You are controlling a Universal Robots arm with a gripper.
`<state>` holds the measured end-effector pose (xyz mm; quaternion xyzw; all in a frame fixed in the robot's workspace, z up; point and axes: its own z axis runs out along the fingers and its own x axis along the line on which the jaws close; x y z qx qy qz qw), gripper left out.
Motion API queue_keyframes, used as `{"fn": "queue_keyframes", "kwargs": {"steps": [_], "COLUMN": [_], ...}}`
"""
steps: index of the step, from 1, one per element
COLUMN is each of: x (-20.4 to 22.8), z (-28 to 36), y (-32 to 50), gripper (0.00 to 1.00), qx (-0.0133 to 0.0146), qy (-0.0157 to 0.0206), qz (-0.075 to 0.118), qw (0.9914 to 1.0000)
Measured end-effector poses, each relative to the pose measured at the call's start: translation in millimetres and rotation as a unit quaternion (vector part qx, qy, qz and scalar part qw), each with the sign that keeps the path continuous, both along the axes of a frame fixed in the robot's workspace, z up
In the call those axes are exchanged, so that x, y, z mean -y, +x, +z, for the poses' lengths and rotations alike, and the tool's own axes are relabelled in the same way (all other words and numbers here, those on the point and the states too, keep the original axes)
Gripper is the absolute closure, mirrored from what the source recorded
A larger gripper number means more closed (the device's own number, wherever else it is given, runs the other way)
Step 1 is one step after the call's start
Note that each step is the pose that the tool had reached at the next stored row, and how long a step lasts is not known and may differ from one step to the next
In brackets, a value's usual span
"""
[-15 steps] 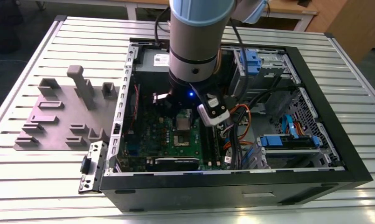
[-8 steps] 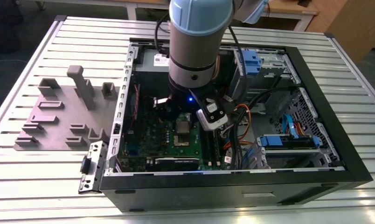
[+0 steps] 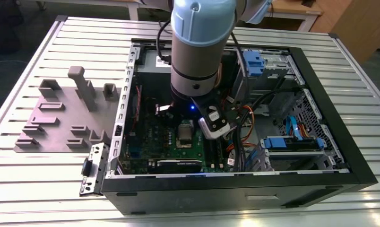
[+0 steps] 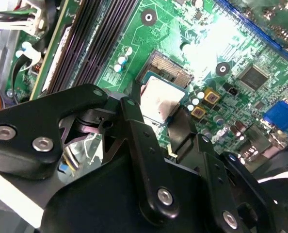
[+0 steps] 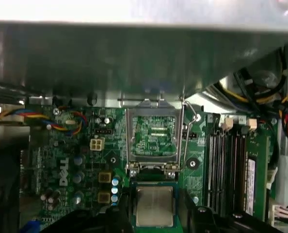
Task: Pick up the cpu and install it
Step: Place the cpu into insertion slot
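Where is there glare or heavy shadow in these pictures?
Second wrist view: strong glare whitens the green board beyond the cpu. First wrist view: the grey case wall is in shadow beside a burnt-out white strip, and the cpu is evenly lit. Exterior view: the slatted table shines pale.

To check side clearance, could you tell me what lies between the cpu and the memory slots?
In the second wrist view, a few small pale capacitors stand on the green board between the cpu and the memory slots.
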<state>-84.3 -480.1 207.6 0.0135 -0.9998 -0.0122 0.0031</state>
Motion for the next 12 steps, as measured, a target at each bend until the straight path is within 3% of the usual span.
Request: {"fn": "queue_keyframes", "kwargs": {"steps": [5,12], "x": [3.5,6.3], "z": [-4.7,-10.2], "y": [0.0,-0.7], "gripper": [0.53,0.53], "qx": [0.0000,0.0000], "qy": [0.0000,-0.0001], "qz": [-0.013,-0.014], "qw": [0.99992,0.99991]}}
